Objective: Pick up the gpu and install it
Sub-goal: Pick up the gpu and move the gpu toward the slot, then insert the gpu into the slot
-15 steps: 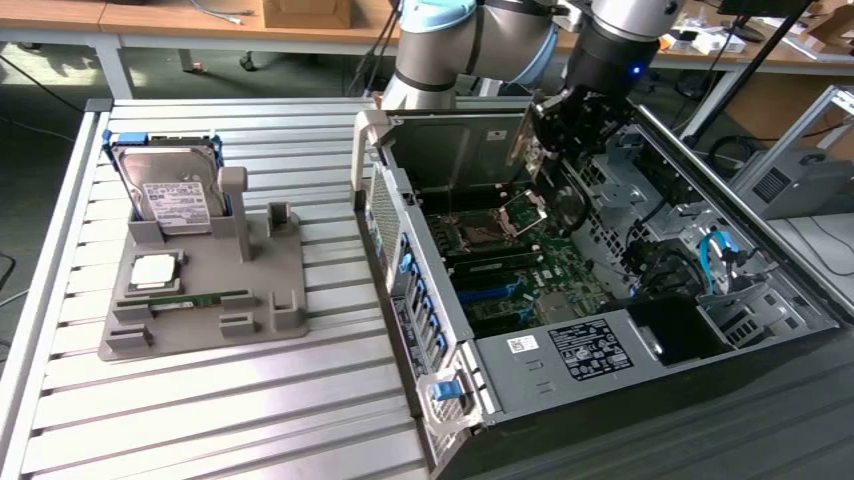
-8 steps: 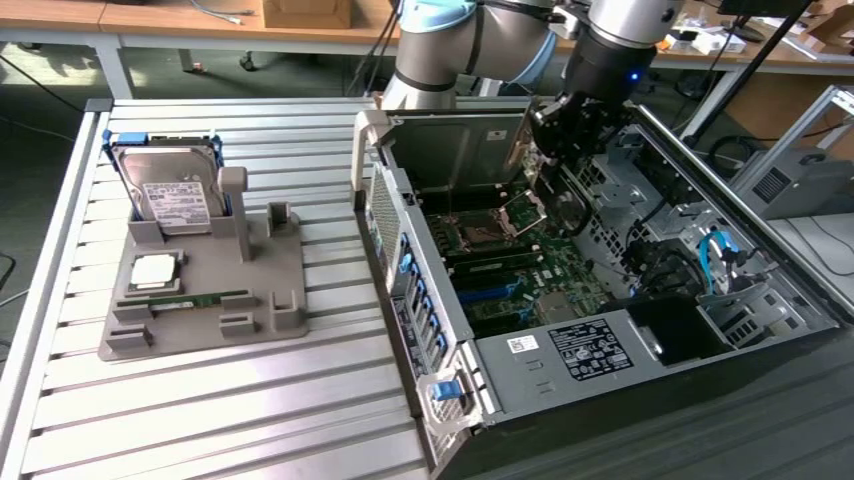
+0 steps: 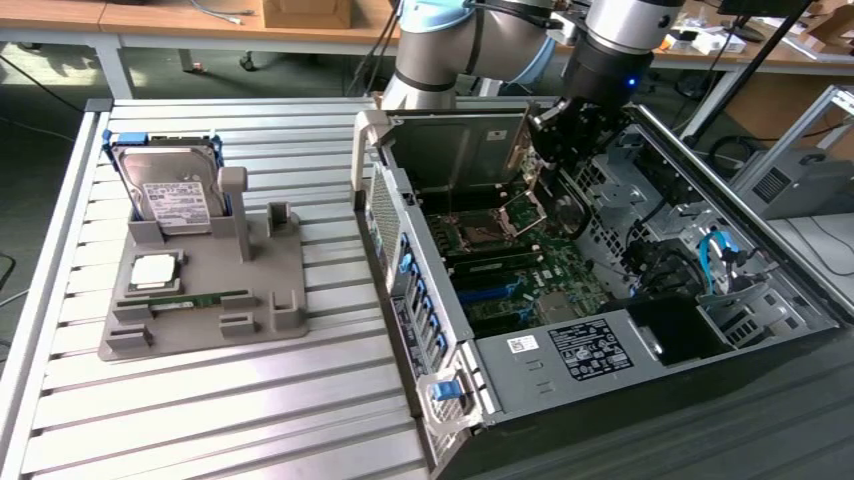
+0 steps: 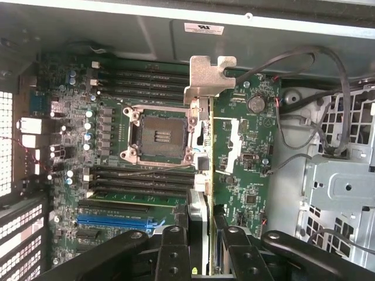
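Observation:
My gripper hangs inside the open computer case, above the motherboard. It is shut on the gpu, which hangs edge-down over the board near the CPU socket. In the wrist view the gpu appears edge-on, running from my gripper out to its metal end bracket. The black fingers press on either side of the card. The card's edge lies beside the empty CPU socket and above the board; I cannot tell whether it touches a slot.
A grey fixture on the slatted table carries a silver hard drive, a CPU chip and a green memory stick. Drive cages and cables crowd the case's right side. A blue slot lies near the fingers.

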You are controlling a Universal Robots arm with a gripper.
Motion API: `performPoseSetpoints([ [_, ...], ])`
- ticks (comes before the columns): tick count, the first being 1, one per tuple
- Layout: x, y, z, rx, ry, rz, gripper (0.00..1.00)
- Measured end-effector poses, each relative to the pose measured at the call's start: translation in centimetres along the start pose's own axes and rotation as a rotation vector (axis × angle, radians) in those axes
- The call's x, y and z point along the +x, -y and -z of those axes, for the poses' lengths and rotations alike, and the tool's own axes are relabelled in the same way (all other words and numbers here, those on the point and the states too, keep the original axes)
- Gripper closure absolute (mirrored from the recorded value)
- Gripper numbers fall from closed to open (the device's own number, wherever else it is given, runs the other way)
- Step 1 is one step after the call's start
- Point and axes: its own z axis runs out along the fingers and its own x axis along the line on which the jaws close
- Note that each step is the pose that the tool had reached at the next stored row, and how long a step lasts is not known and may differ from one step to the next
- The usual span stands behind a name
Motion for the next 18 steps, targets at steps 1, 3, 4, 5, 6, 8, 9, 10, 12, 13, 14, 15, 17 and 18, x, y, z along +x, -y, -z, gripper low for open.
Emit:
performPoseSetpoints([
  [1,0.00,0.00,-0.02,-0.0007,0.0001,0.000,0.73],
  [3,0.00,0.00,-0.01,-0.0007,0.0001,0.000,0.73],
  [4,0.00,0.00,-0.01,-0.0007,0.0001,0.000,0.73],
  [5,0.00,0.00,-0.02,-0.0007,0.0001,0.000,0.73],
  [6,0.00,0.00,-0.01,-0.0007,0.0001,0.000,0.73],
  [8,0.00,0.00,-0.02,-0.0007,0.0001,0.000,0.73],
  [9,0.00,0.00,-0.01,-0.0007,0.0001,0.000,0.73],
  [10,0.00,0.00,-0.02,-0.0007,0.0001,0.001,0.73],
  [12,0.00,0.00,-0.02,-0.0008,0.0002,0.003,0.73],
  [13,0.00,0.00,-0.02,-0.0008,0.0002,0.005,0.73],
  [14,0.00,0.00,-0.02,-0.0008,0.0003,0.008,0.73],
  [15,0.00,0.00,-0.02,-0.0009,0.0004,0.011,0.73],
  [17,0.00,0.00,-0.02,-0.0010,0.0007,0.022,0.73],
  [18,0.00,0.00,-0.01,-0.0011,0.0010,0.031,0.73],
])
